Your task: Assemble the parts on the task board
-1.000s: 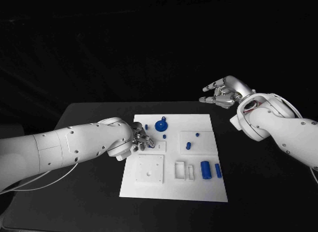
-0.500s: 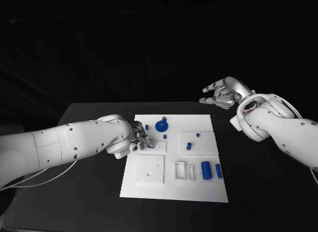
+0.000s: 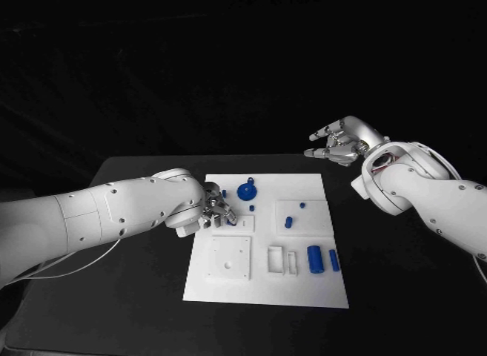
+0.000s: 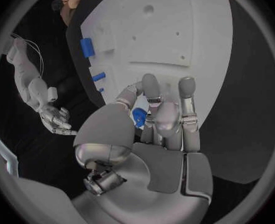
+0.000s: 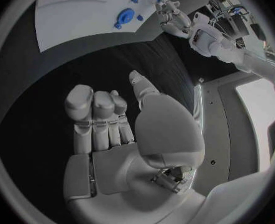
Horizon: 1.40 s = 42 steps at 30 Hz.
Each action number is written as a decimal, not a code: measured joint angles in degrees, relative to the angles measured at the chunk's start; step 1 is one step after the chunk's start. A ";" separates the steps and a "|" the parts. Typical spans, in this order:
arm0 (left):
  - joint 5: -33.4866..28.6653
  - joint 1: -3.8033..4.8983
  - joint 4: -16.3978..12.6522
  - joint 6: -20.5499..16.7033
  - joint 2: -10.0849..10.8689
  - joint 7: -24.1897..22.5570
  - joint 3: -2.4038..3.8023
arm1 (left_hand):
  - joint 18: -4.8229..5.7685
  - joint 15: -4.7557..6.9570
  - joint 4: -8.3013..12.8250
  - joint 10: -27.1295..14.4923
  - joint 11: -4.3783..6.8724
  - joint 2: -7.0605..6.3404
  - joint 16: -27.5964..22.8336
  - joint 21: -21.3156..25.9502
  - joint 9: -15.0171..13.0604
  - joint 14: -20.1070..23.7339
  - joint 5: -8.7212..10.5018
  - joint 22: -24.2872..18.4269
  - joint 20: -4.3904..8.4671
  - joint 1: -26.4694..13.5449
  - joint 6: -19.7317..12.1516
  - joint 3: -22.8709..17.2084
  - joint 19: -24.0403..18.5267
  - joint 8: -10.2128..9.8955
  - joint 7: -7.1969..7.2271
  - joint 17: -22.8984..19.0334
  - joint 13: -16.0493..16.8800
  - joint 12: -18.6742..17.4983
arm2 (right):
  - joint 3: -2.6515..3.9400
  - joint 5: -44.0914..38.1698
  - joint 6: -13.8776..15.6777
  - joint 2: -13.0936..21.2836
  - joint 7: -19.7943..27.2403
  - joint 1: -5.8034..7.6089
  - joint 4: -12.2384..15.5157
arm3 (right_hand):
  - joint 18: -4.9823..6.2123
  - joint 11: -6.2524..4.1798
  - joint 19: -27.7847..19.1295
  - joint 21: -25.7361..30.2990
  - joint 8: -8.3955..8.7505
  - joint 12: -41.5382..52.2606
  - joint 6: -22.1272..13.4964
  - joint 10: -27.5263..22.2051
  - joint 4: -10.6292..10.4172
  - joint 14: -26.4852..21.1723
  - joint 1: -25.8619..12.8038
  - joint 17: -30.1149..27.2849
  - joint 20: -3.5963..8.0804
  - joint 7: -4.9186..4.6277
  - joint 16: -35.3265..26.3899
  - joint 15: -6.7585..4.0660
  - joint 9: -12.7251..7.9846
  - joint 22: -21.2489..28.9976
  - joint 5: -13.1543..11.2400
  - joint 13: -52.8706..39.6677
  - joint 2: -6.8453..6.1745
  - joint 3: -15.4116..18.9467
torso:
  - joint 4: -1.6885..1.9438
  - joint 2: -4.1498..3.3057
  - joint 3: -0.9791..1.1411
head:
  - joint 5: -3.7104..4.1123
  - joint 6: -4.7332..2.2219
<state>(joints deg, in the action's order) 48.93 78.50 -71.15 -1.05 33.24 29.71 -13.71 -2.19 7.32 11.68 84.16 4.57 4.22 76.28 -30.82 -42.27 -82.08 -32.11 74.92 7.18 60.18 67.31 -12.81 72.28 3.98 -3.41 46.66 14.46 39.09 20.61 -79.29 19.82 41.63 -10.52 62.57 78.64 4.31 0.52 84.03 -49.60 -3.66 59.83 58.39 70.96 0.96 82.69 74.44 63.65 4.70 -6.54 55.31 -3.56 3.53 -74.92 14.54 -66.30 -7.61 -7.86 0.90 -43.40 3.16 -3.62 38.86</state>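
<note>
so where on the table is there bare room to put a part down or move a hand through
Bare black table lies right of the white board, under the raised right hand, and in the strip along the board's near edge. It is crowded at the board's far left, where the left hand holds a small blue part by the round blue piece.

Left arm reaches in low across table, wrist bent, left hand [image 3: 214, 210] down at board's left edge. Its fingers [image 4: 151, 92] curl in, thumb and finger pinching small blue part [image 4: 137, 117]. Right arm bent at elbow, forearm raised, right hand [image 3: 340, 142] held high beyond table's far right corner. Right hand's fingers [image 5: 94, 109] apart, loosely curved, holding nothing.
</note>
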 measured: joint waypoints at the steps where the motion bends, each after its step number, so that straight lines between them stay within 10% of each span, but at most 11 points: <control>1: 0.00 0.00 0.18 0.07 -0.18 0.07 -0.01 | 0.00 0.00 0.00 0.00 0.00 0.00 0.00 0.00 -0.20 0.01 0.00 0.00 0.00 0.00 0.00 0.00 0.00 -0.05 0.00 0.00 0.00 0.00 | 0.00 0.00 -0.01 -0.01 -0.01 0.00 0.00 | 0.00 0.00 0.00 0.00 0.00 0.00 0.00 0.00 0.00 0.00 0.00 0.00 0.00 0.00 0.00 0.00 0.00 0.00 0.00 0.00 0.00 0.00 | 0.00 -0.01 0.00 | 0.02 0.01; 42: 0.09 0.21 2.98 3.20 -2.71 1.80 0.02 | 0.00 -0.02 0.22 0.00 0.00 0.33 0.00 0.44 -1.39 0.01 -0.22 0.02 0.21 -0.33 0.00 -0.55 0.21 -0.05 0.00 0.53 -0.23 0.22 | 0.00 -0.59 -0.11 -0.27 -0.61 0.00 -0.16 | 0.00 0.00 0.00 0.00 0.00 0.00 0.00 0.00 0.73 0.00 0.00 0.01 0.00 0.00 0.00 0.00 0.00 0.01 -0.01 0.00 0.00 -0.73 | 0.05 0.05 -0.10 | 0.05 0.30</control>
<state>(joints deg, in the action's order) 49.01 78.71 -68.17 2.15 30.53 31.51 -13.69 -2.19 7.30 11.90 84.16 4.57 4.54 76.28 -30.38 -43.66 -82.08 -32.33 74.95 7.39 59.85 67.31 -13.37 72.49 3.93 -3.41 47.19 14.23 39.31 20.61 -79.88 19.71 41.36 -11.13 62.57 78.48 4.30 0.53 84.03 -49.60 -3.66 59.83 58.40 70.96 1.69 82.69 74.44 63.66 4.70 -6.54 55.31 -3.56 3.53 -74.91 14.53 -66.30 -7.62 -8.59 0.95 -43.35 3.06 -3.57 39.16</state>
